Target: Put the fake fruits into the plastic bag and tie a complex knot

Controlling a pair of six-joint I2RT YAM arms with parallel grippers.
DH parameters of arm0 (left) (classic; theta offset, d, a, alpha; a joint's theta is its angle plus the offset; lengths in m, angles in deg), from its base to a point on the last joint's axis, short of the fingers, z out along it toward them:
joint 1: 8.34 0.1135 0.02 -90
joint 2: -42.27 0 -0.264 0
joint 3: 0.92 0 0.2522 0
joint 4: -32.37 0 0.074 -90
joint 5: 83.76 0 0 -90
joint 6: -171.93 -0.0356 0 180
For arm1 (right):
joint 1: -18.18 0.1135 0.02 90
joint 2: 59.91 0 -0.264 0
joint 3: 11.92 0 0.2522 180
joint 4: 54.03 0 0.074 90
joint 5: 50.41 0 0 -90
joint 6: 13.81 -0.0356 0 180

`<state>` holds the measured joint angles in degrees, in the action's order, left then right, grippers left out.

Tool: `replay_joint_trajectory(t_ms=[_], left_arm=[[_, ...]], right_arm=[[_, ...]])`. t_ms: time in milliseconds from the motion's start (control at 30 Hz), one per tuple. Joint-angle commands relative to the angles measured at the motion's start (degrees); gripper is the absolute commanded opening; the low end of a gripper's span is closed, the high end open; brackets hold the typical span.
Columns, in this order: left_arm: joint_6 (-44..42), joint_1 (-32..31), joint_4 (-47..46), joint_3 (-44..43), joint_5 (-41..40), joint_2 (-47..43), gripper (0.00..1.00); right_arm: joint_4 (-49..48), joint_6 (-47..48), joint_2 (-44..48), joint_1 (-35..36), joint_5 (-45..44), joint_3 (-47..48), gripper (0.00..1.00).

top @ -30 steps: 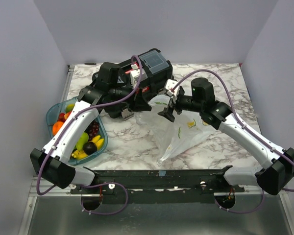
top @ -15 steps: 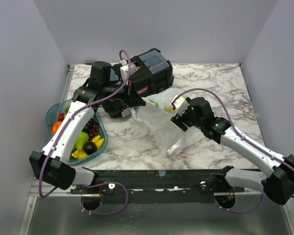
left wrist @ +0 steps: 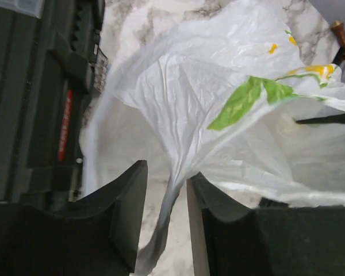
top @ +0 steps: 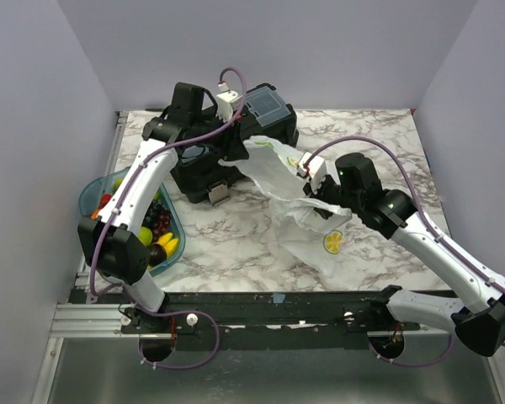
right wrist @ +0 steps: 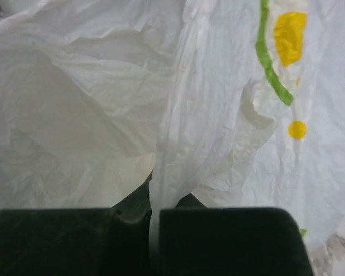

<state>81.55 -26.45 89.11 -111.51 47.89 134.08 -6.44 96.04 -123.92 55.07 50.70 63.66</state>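
Note:
The plastic bag, whitish with lemon prints, hangs stretched between both grippers above the table. My right gripper is shut on a fold of the bag, and a thin sheet shows pinched between its fingers. My left gripper sits at the back by the toolbox. Its jaws stand slightly apart, with a twisted strand of the bag running loosely between them from the right fingertip down to the left finger's base. The fake fruits lie in the teal tray at the left, partly hidden by the left arm.
A black toolbox with grey-blue lids stands at the back centre, close beside the left gripper, and its dark side fills the left of that wrist view. The teal tray sits at the table's left edge.
The right gripper has shut on the bag. The left arm has swung toward the back by the toolbox and its jaws have parted slightly. The bag is now lifted and stretched between them.

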Motion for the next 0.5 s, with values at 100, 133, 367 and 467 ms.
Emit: replay_joint_trajectory(t_ms=[100, 133, 367, 467], left_arm=[[-10.5, -0.9, 7.0, -5.2, -2.5, -1.3, 0.98], [-10.9, 0.1, 7.1, -4.7, -2.4, -3.0, 0.98], [-16.2, 15.0, 13.4, -0.3, 4.6, -13.4, 0.98], [-20.1, 23.0, 17.0, 3.4, 1.5, -17.3, 0.99]], right_arm=[[0.5, -12.3, -0.4, -2.5, 1.5, -2.8, 0.01], [-0.3, -13.0, -0.5, -2.9, 1.0, -3.6, 0.01], [-2.1, -15.8, -2.6, -4.1, 1.0, -5.5, 0.01], [-2.8, -16.2, -2.6, -4.3, 1.3, -5.7, 0.01]])
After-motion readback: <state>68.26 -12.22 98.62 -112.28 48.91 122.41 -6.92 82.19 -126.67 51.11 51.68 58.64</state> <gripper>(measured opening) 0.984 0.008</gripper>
